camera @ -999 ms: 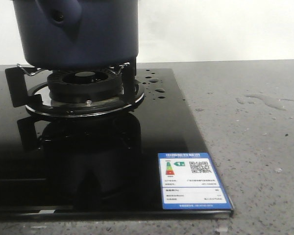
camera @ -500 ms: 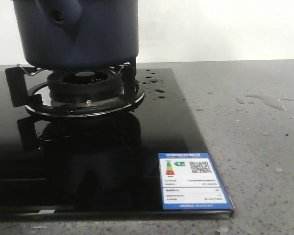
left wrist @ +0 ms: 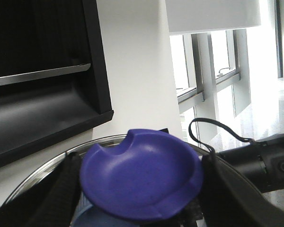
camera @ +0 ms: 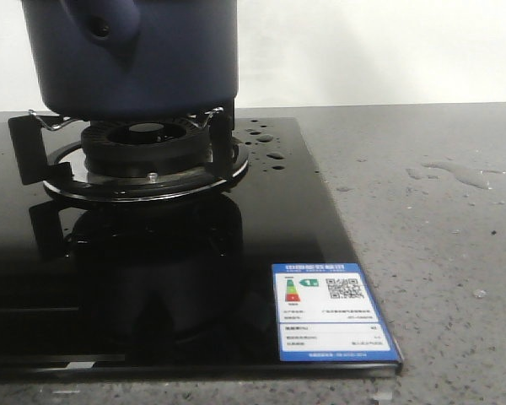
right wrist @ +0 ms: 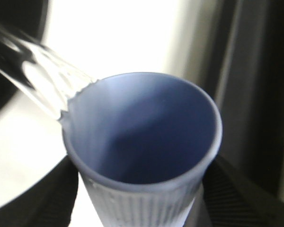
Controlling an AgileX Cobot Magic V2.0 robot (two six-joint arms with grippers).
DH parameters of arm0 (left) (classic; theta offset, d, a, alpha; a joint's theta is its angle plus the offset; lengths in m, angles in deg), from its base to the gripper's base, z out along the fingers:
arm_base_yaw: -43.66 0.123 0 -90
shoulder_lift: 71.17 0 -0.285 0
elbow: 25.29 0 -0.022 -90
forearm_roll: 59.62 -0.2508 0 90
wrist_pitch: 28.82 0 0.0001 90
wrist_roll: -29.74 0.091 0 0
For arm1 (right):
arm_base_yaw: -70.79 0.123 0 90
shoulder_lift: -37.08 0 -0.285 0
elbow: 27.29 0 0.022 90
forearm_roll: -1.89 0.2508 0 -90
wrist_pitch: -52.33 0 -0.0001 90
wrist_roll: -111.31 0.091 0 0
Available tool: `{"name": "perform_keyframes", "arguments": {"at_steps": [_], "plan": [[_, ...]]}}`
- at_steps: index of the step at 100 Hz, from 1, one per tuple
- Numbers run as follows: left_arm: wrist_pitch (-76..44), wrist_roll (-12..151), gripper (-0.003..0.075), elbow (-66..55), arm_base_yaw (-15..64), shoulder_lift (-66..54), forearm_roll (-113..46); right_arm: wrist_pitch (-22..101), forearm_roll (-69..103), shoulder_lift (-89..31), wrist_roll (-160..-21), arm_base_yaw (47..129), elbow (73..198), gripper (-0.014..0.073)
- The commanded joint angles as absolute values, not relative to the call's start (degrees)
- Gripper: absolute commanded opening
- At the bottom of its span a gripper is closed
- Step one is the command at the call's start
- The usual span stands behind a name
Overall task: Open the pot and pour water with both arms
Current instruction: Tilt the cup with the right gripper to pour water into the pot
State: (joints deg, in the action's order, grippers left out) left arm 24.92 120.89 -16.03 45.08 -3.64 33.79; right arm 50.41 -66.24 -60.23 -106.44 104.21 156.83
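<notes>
The dark navy pot (camera: 152,59) stands on the burner (camera: 143,143), its stub with a hole (camera: 105,25) facing me; its top is cut off in the front view. Neither gripper shows there. In the left wrist view my left gripper (left wrist: 142,189) is shut on the lid's blue-purple knob (left wrist: 142,172), with the lid's metal rim (left wrist: 42,172) behind it. In the right wrist view my right gripper (right wrist: 142,203) is shut on a light blue ribbed cup (right wrist: 142,137); I see no liquid inside. Water drops (camera: 274,156) lie on the stove and a thin puddle (camera: 460,173) on the counter.
The black glass stove top (camera: 194,278) carries a blue energy label (camera: 329,308) at its front right corner. Grey speckled counter (camera: 438,278) lies to the right. The right arm (left wrist: 270,158) shows beside the lid. A clear stream of water pours over the cup's rim.
</notes>
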Motion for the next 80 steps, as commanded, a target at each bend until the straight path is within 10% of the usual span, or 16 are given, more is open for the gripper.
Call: {"name": "perform_keyframes", "arguments": {"at_steps": [1,51,80], "plan": [[24.5,120.3,0.0282,-18.2,45.1,-4.8,39.6,52.3,-71.6,-58.4,-106.7,103.9,160.8,0.0244],[24.5,120.3,0.0282,-18.2,45.1,-4.8,39.5,50.1,-78.3,-58.5,-106.4,103.9,163.2,0.0244],[24.5,120.3,0.0282,-18.2,45.1,-4.8,39.4,36.3,-49.4,-58.5,-91.0,105.4,162.4,0.0241]]}}
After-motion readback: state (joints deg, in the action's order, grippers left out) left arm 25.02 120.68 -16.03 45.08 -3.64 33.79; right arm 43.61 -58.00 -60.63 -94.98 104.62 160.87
